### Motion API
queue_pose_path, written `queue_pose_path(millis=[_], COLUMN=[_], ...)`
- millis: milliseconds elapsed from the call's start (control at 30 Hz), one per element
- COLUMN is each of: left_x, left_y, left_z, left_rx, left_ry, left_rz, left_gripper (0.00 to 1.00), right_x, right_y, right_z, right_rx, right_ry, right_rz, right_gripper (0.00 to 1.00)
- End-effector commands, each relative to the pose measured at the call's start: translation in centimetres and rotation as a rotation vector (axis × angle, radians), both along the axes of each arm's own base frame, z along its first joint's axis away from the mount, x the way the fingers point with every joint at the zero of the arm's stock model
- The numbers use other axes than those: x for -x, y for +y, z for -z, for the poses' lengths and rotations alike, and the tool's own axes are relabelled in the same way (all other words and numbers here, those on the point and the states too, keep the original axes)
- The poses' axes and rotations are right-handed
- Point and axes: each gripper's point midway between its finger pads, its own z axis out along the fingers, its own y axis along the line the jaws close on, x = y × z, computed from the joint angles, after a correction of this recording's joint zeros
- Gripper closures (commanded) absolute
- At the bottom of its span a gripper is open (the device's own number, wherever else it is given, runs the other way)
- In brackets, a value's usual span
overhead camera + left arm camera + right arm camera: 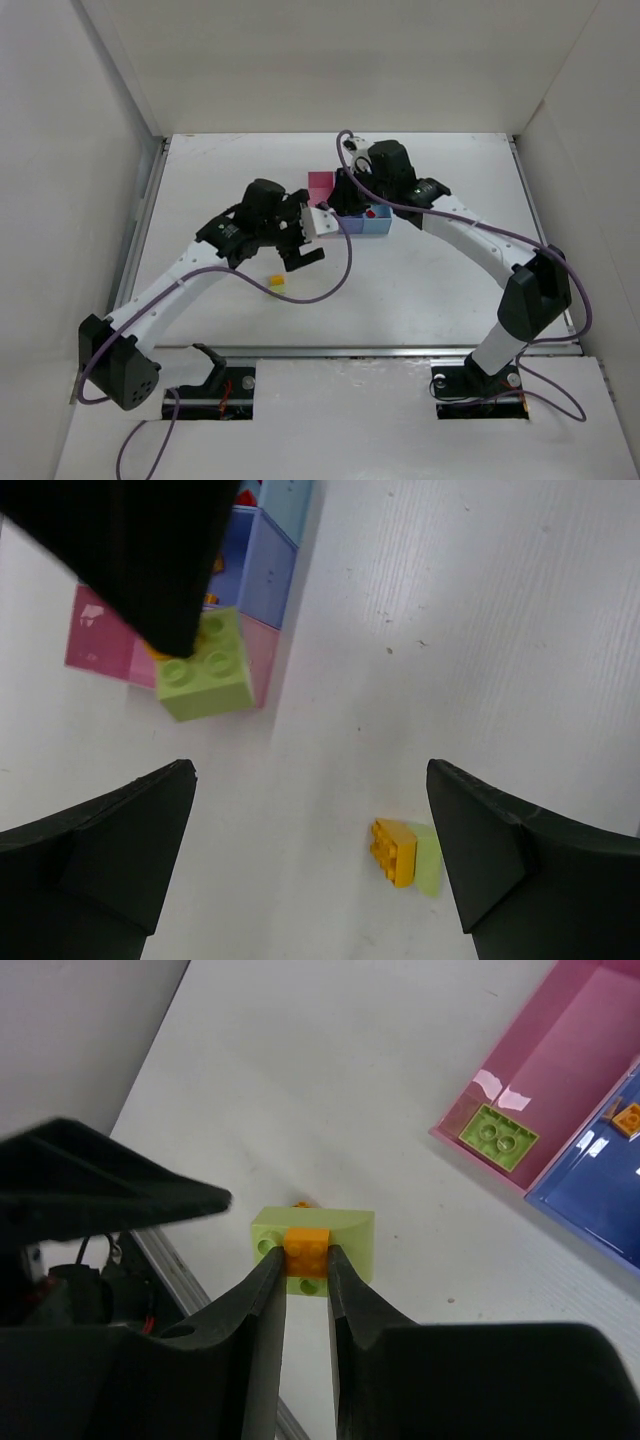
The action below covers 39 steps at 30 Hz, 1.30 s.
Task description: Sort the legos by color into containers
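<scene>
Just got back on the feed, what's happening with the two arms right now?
The right gripper has its fingers shut on an orange brick that is stuck to a lime green brick, a little way from the pink bin. The left gripper is open and empty above the table, with a yellow-orange brick stuck to a lime green one lying below it. Already sorted: another lime brick lies in the pink bin and a small orange piece in the purple-blue bin.
</scene>
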Motion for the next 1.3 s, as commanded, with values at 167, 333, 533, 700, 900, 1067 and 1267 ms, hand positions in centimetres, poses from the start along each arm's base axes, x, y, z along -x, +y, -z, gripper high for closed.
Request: queue_pose_path(millis=[167,333,533,700,900,1067,1267], left_x=[-1.7,-4.4,-5.0,-5.0,-4.0,-3.3,-3.4], left_y=[-1.8,-1.5,-1.3,-1.8,-3.2,-3.2,-2.8], left_z=[-1.0,-1.1,-0.5,-1.2,-1.3,-0.6,-0.4], left_rx=[-0.022,-0.02,-0.037,-0.018,0.01,-0.002,-0.009], left_ry=[-0.189,-0.222,-0.244,-0.256,-0.225,-0.192,-0.177], left_rz=[-0.044,-0.176,-0.192,-0.168,-0.097,-0.076,-0.102], left_gripper=[0.0,0.04,0.07,0.23,0.4,0.72,1.0], right_x=[-0.2,0.1,0.7,1.2,2.0,2.2,2.4], right_y=[1.1,1.1,1.1,1.4,2.0,2.2,2.5], right_z=[-4.3,-3.9,-4.1,-4.2,-3.8,-4.1,-4.5], right_rx=[-0.12,-0.119,-0.127,-0.131,-0.129,-0.138,-0.144], right_ry=[-0.068,-0.057,-0.065,-0.061,-0.061,-0.07,-0.077], right_rz=[0.006,-0.005,-0.028,-0.049,-0.098,-0.121,-0.131], right_gripper=[1.0,1.0,1.0,1.0,1.0,1.0,1.0])
